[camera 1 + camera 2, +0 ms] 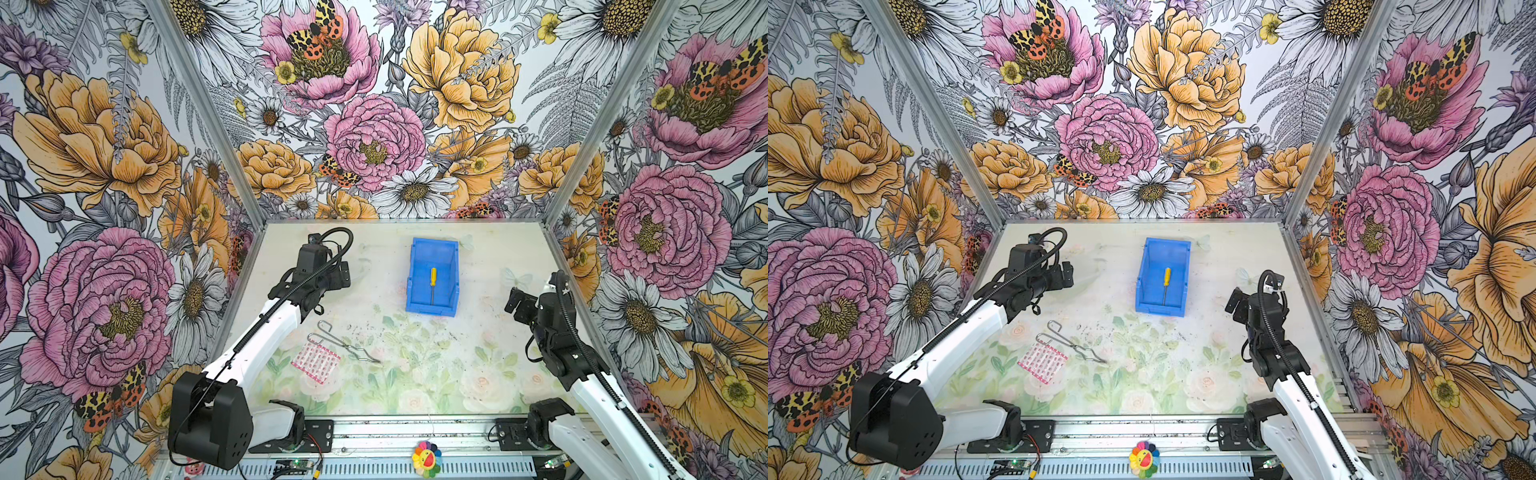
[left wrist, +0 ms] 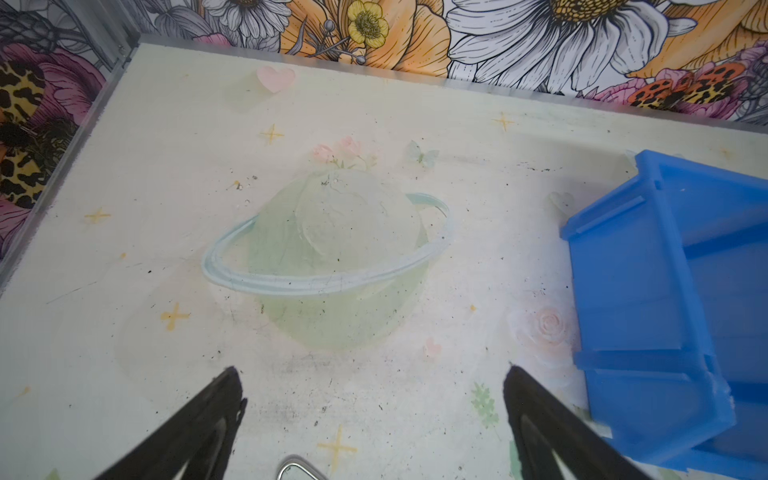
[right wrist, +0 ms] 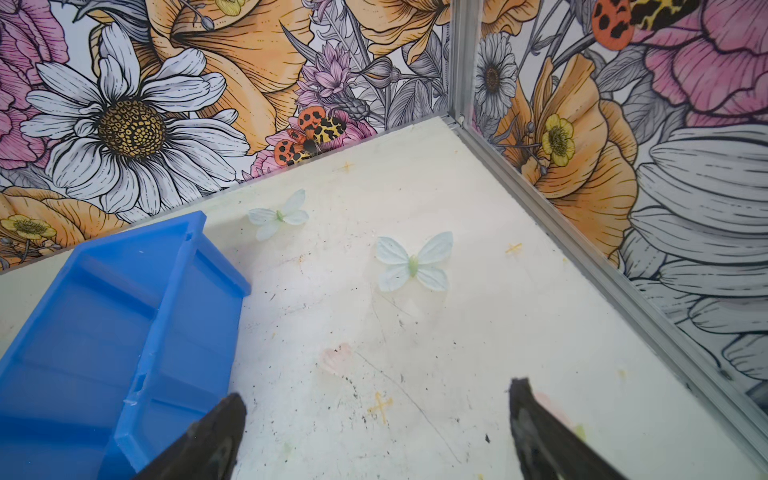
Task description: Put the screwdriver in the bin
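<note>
The screwdriver, with its yellow handle and thin silver shaft, lies inside the blue bin, handle toward the back wall. The bin stands at the back middle of the table in both top views. My left gripper hangs open and empty to the left of the bin, whose outer wall shows beside it. To the bin's right, my right gripper is open and empty too, close to the bin's wall.
Bent silver wire tongs lie on the table in front of the left gripper, one loop showing under it. A pink-patterned square sheet lies beside them. Flowered walls close three sides.
</note>
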